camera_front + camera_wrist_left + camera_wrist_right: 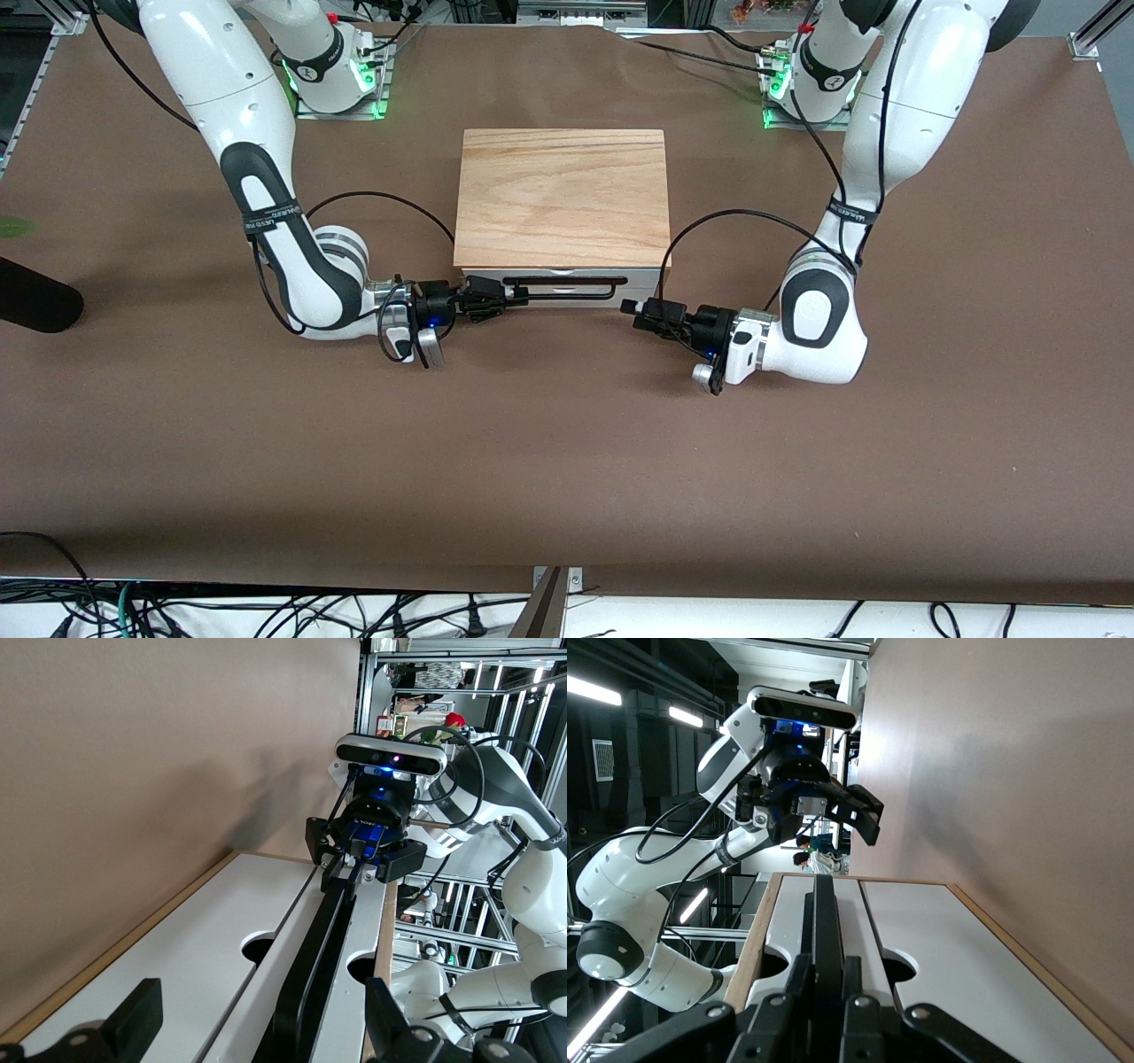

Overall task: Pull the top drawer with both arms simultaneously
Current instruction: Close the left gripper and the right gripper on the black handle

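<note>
Right gripper on the top drawer's handle, left gripper off its end.

Front view: we see the cabinet [562, 197] mid-desk [567, 461], its oak-grain top covering the top drawer [560, 280], whose white front faces the camera with the black wire handle [560, 288] across it. The right gripper [507, 296] sits at the handle's end toward the right arm. The left gripper [631, 307] is just off the cabinet's corner toward the left arm, clear of the handle.
Left wrist view: we see the left gripper's [257, 1028] jaws spread wide apart with the handle [310, 983] running between them untouched; farther along, the right gripper [353, 873] is clamped on the handle.
Right wrist view: the right gripper's [824, 988] jaws are closed together on the handle [824, 921]; the left gripper [864, 819] hangs off the drawer's end, jaws apart.
</note>
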Motion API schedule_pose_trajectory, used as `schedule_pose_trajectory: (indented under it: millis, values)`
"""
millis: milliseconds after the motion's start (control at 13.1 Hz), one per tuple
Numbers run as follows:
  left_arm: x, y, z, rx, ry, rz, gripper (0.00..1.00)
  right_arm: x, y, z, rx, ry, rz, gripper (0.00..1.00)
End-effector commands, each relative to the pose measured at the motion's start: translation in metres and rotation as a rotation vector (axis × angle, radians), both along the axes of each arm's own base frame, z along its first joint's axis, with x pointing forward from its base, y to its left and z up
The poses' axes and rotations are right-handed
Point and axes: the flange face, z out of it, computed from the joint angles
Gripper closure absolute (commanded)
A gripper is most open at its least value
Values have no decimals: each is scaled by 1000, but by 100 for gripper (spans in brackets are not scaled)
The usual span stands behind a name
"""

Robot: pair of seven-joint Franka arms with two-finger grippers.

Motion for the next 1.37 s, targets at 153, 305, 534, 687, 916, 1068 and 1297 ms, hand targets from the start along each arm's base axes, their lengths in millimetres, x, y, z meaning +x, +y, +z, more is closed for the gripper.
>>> schedule_pose_trajectory:
  millis: [153, 305, 534, 687, 916, 1068, 1297]
  values:
    - [-16, -18, -2, -56, 12, 7, 4, -4, 1, 3, 9, 7, -7, 100]
    - [-17, -20, -1, -63, 7, 0, 11, -4, 1, 3, 10, 4, -7, 100]
    - [-17, -20, 0, -65, 6, -1, 36, -4, 2, 4, 12, 4, -5, 100]
    - [-17, -20, 0, -66, 5, -5, 42, -4, 1, 4, 12, 4, -7, 100]
    - [-24, -31, -1, -83, 16, -23, 46, -3, 1, 5, 13, 1, -7, 100]
    - [-29, -33, -7, -111, 5, -51, 46, -3, 1, 4, 13, -3, -6, 100]
    - [-31, -29, -11, -126, -2, -62, 53, -2, 0, 4, 12, -5, -8, 100]
